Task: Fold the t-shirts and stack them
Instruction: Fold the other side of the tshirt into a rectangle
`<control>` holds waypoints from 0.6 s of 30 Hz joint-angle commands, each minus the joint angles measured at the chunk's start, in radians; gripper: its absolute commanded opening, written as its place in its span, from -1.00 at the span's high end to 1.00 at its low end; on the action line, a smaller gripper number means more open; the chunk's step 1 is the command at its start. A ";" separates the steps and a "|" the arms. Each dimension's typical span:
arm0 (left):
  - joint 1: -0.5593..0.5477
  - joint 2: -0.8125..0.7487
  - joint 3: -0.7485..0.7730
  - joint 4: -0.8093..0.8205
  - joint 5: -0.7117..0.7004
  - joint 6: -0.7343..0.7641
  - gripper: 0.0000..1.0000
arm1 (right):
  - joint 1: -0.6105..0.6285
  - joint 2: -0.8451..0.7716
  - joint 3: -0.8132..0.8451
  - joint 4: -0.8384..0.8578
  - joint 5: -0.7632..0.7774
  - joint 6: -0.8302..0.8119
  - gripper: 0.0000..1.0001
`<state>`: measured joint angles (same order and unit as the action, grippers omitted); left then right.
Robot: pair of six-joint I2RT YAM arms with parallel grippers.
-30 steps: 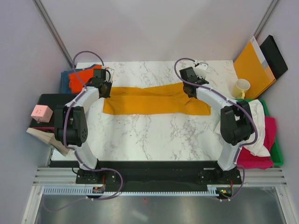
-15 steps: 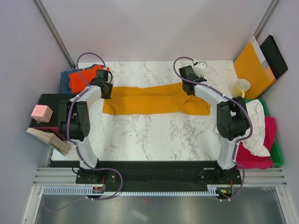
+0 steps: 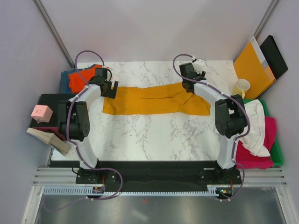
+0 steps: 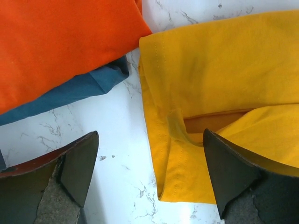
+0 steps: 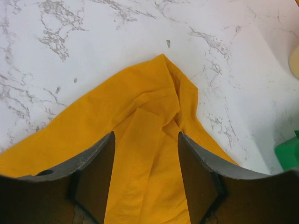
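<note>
A mustard-yellow t-shirt (image 3: 154,100) lies across the far half of the marble table as a long folded strip. My left gripper (image 3: 111,88) hovers over its left end, jaws wide open and empty. In the left wrist view the yellow hem (image 4: 224,70) lies flat between and ahead of my left gripper (image 4: 150,140). An orange t-shirt (image 4: 65,42) sits on a teal-blue one (image 4: 70,91) just to the left. My right gripper (image 3: 187,86) stands open above the shirt's bunched far right corner (image 5: 140,98), with the right gripper (image 5: 145,137) holding nothing.
The orange-and-teal pile (image 3: 81,77) rests at the table's far left corner. A green bin (image 3: 275,144) on the right holds white (image 3: 254,126) and magenta (image 3: 254,156) shirts. A yellow cup (image 3: 241,87), an orange-brown envelope (image 3: 252,65) and a pink box (image 3: 41,113) stand around the edges.
Both grippers were shut on the yellow shirt's middle crease; both have opened and let it go. The cloth now lies loose on the table.
</note>
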<state>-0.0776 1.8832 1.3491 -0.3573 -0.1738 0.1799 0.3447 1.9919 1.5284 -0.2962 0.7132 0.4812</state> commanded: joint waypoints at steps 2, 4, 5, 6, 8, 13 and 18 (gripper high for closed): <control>-0.001 -0.125 0.002 0.014 0.069 -0.025 -0.97 | 0.010 -0.113 -0.017 -0.021 -0.110 0.043 -0.26; -0.007 -0.144 -0.016 -0.002 0.132 -0.034 -0.88 | 0.013 -0.131 -0.083 -0.023 -0.161 0.075 -0.23; -0.016 -0.150 -0.022 -0.006 0.151 -0.034 -0.84 | 0.014 -0.145 -0.106 -0.020 -0.173 0.085 -0.21; -0.020 -0.151 -0.030 -0.025 0.169 -0.037 -0.77 | 0.019 -0.150 -0.156 -0.009 -0.184 0.089 -0.09; -0.036 -0.138 -0.042 -0.054 0.264 -0.034 -0.62 | 0.034 -0.163 -0.236 0.025 -0.213 0.108 0.26; -0.053 -0.090 -0.037 -0.124 0.410 -0.026 -0.52 | 0.060 -0.150 -0.283 0.058 -0.247 0.125 0.35; -0.060 -0.076 -0.053 -0.138 0.424 -0.026 -0.52 | 0.080 -0.117 -0.272 0.068 -0.262 0.137 0.29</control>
<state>-0.1356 1.7977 1.3098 -0.4629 0.1810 0.1677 0.4114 1.8507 1.2400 -0.2802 0.4782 0.5888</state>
